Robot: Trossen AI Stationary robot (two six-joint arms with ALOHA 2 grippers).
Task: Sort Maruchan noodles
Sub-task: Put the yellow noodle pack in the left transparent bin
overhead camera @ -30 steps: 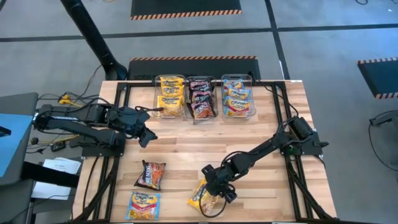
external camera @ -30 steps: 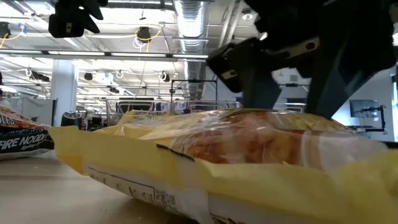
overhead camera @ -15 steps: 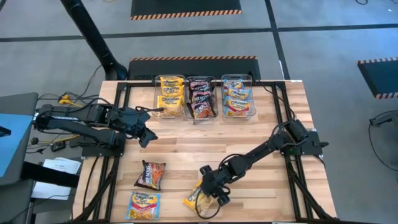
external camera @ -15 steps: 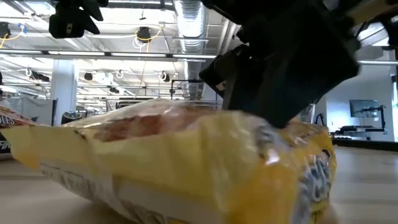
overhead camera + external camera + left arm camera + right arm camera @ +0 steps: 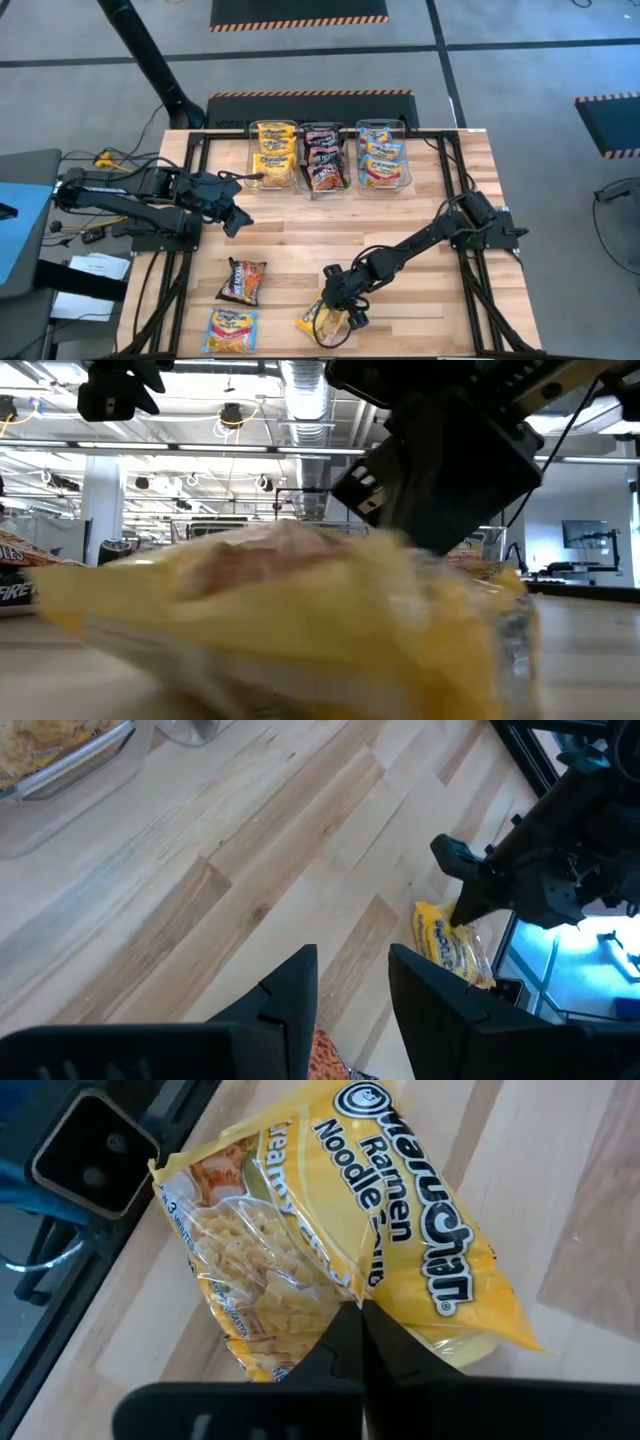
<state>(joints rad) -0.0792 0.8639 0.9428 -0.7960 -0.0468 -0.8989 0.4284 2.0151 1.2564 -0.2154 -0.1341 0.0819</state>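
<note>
A yellow Maruchan noodles packet [image 5: 322, 322] lies near the table's front edge, right of middle, and fills the low view [image 5: 280, 610]. My right gripper [image 5: 340, 312] is shut on it. A dark maroon packet [image 5: 242, 281] and a light blue and orange packet [image 5: 230, 330] lie flat on the wood at the front left. Three clear bins at the back hold yellow [image 5: 273, 155], dark [image 5: 324, 158] and blue [image 5: 381, 155] packets. My left gripper [image 5: 232, 215] hangs over the table's left side, open [image 5: 350, 990], with nothing between its fingers. My right gripper pinches the yellow packet between its two fingers at the edge nearest the gripper, about halfway along it [image 5: 345, 1290], where the film puckers. The fingers come slanting down from the table's right and far side. The rest of the packet lies on the wood.
Black frame rails [image 5: 455, 215] run along the table's left, right and back. A camera block [image 5: 95, 1155] sits at the front edge just beyond the yellow packet. Bare wood [image 5: 330, 235] stretches between the bins and the loose packets.
My right gripper has rolled its wrist, sunk a little and shut on the yellow packet, which it straddled open before. The packet has been shoved slightly toward the table's left, turned about, and its film has bunched at the fingers.
</note>
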